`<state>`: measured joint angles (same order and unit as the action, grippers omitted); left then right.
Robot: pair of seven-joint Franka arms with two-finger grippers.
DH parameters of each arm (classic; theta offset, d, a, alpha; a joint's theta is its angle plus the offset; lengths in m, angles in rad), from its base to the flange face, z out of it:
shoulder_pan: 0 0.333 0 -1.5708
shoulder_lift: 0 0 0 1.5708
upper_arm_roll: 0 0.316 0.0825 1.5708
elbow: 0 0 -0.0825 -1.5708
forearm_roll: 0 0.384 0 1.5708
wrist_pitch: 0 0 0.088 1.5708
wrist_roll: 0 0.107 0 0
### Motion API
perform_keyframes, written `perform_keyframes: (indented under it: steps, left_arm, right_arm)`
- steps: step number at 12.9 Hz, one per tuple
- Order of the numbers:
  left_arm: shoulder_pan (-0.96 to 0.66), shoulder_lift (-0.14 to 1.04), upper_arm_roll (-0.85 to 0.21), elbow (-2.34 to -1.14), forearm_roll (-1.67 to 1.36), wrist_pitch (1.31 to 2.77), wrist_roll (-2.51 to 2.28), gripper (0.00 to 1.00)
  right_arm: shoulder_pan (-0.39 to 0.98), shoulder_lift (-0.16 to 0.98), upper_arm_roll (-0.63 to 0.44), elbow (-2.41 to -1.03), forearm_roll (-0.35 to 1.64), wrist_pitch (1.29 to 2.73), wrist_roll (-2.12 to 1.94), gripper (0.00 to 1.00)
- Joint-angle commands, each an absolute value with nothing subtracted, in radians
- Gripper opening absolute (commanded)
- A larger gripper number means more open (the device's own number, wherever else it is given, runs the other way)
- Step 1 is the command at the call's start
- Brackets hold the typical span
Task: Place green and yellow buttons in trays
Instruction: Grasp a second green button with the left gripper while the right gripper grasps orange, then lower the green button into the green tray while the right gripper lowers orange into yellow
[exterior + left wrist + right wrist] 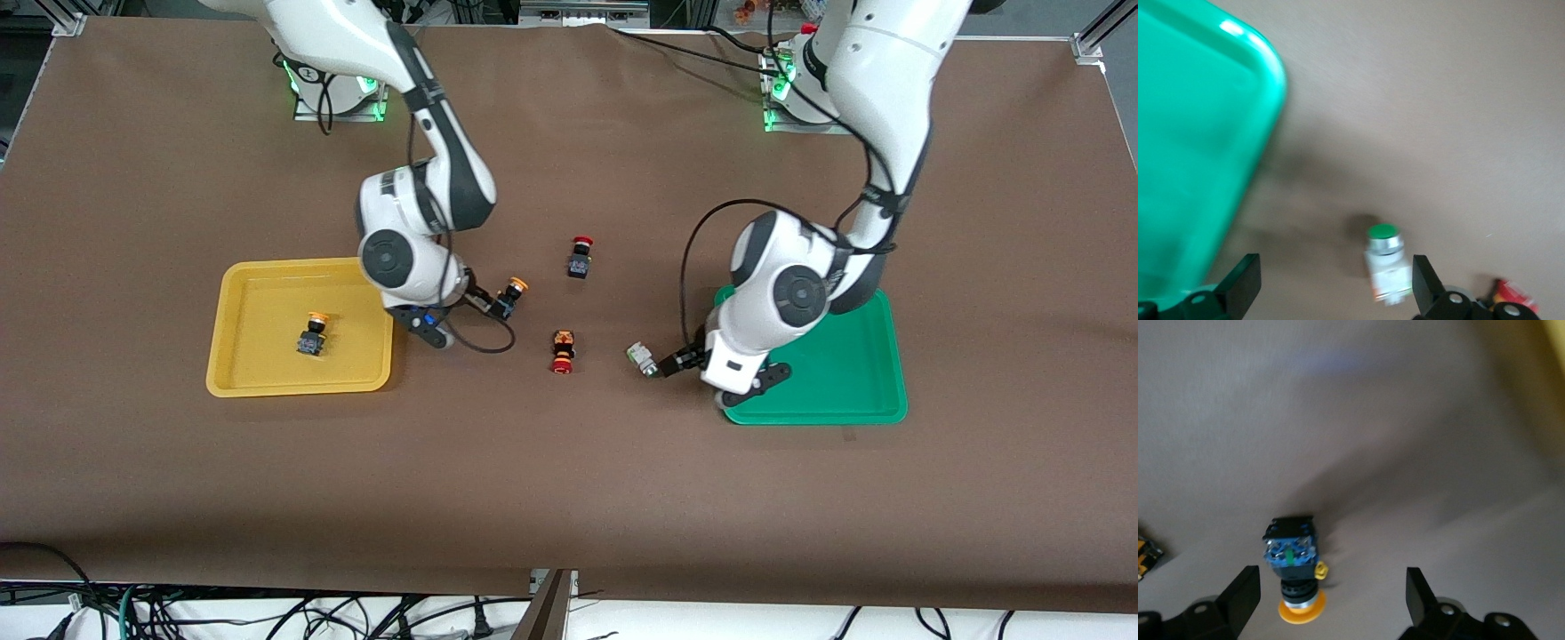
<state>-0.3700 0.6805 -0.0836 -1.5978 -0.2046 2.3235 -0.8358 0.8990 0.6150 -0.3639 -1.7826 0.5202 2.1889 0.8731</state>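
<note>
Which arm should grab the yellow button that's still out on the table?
The right arm. Its open gripper is already at that yellow button, beside the yellow tray. The left gripper, also open, is by the green button, next to the green tray.

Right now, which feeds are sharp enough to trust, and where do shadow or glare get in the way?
Front view: sharp, evenly lit. Left wrist view: soft all over, the green button smeared beside the green tray, glare on the tray's rim, the open left tool over the table. Right wrist view: yellow button fairly crisp, a broad shadow across the table above the open right tool.
</note>
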Motion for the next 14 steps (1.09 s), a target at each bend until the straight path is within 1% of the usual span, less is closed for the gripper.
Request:
perform_keyframes:
  steps: [1, 2, 3, 4, 5, 6, 7, 8, 9, 10, 11, 12, 13, 14]
  left_arm:
    - [-0.425, 0.801, -0.071, -1.451, -0.184, 2.327, -0.963, 1.0]
    - [-0.433, 0.816, -0.071, -1.436, -0.154, 2.333, -1.001, 1.0]
    - [-0.436, 0.824, -0.072, -1.433, -0.114, 2.333, -1.023, 1.0]
    - [-0.449, 0.83, -0.072, -1.436, -0.063, 2.333, -1.035, 1.0]
    - [-0.462, 0.841, -0.072, -1.439, -0.025, 2.333, -1.066, 1.0]
    - [-0.462, 0.851, -0.074, -1.44, 0.003, 2.335, -1.113, 0.79]
    - [-0.463, 0.857, -0.074, -1.44, 0.008, 2.335, -1.143, 0.51]
    - [-0.469, 0.856, -0.075, -1.442, 0.008, 2.335, -1.147, 0.35]
    - [-0.472, 0.853, -0.075, -1.442, -0.001, 2.335, -1.161, 0.19]
    - [-0.474, 0.848, -0.077, -1.443, 0.002, 2.333, -1.186, 0.06]
    - [-0.476, 0.844, -0.083, -1.443, 0.0, 2.332, -1.189, 0.0]
    - [-0.472, 0.835, -0.093, -1.443, 0.002, 2.324, -1.184, 0.0]
    - [-0.459, 0.812, -0.094, -1.45, 0.011, 2.313, -1.163, 0.0]
    - [-0.433, 0.783, -0.094, -1.462, 0.012, 2.281, -1.084, 0.0]
  right_arm:
    - [0.951, 0.661, -0.37, -1.789, 0.545, 2.273, 0.943, 0.96]
    - [0.962, 0.672, -0.365, -1.789, 0.545, 2.298, 0.959, 0.95]
    - [0.968, 0.683, -0.364, -1.789, 0.545, 2.313, 0.959, 0.91]
    - [0.976, 0.69, -0.364, -1.789, 0.545, 2.321, 0.959, 0.8]
    - [0.976, 0.689, -0.364, -1.789, 0.545, 2.318, 0.956, 0.62]
    - [0.971, 0.684, -0.365, -1.787, 0.545, 2.309, 0.942, 0.34]
    - [0.968, 0.675, -0.37, -1.786, 0.545, 2.303, 0.933, 0.1]
    - [0.966, 0.66, -0.38, -1.783, 0.542, 2.274, 0.921, 0.0]
    - [0.965, 0.641, -0.423, -1.775, 0.537, 2.207, 0.879, 0.0]
    - [0.965, 0.614, -0.483, -1.773, 0.528, 2.125, 0.794, 0.0]
    - [0.965, 0.588, -0.556, -1.773, 0.526, 2.04, 0.647, 0.0]
    - [0.965, 0.577, -0.634, -1.775, 0.523, 1.955, 0.502, 0.0]
    - [0.966, 0.577, -0.7, -1.775, 0.512, 1.91, 0.363, 0.0]
    - [0.965, 0.583, -0.751, -1.79, 0.493, 1.91, 0.236, 0.0]
